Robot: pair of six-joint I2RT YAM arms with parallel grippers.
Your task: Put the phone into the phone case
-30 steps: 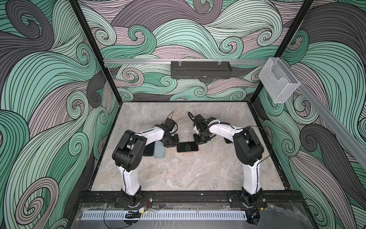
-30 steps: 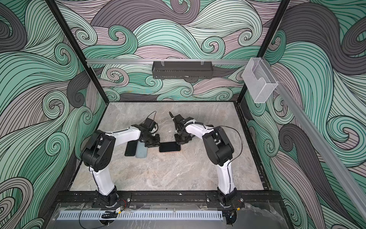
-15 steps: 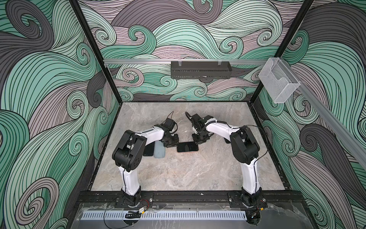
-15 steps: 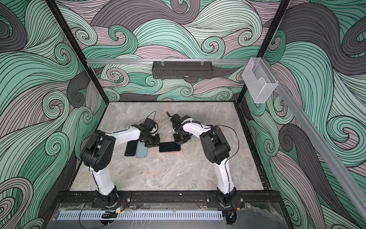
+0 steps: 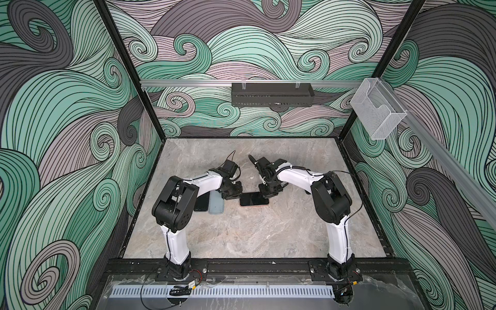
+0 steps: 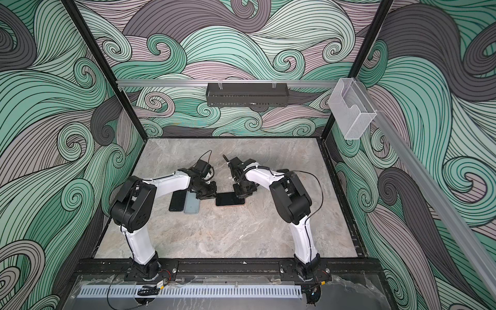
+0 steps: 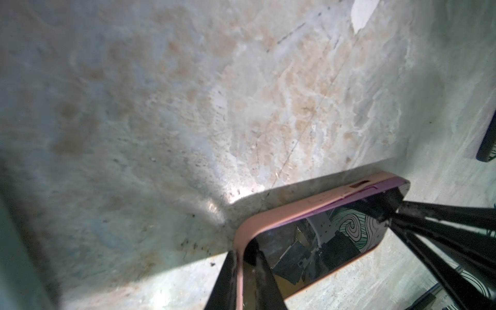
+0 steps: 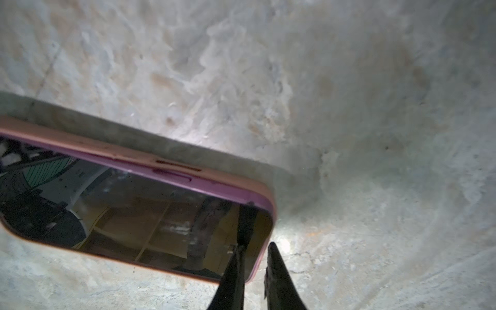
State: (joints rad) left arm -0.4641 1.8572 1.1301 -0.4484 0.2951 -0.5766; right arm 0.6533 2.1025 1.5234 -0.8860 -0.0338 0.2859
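A dark-screened phone lies flat mid-table inside a pink phone case. Along its far long side the phone's purple edge rides just above the case rim. My left gripper is at the left end, shut on the case's rim, one finger outside and one on the screen. At the right end my right gripper is shut across the case's corner edge, one fingertip on the glass, one outside.
A second dark phone and a grey-blue case lie side by side under my left forearm. A black rack hangs on the back wall and a clear box on the right rail.
My right arm has shifted slightly left, toward the phone. Both grippers have narrowed a little. The phone and case have not moved.
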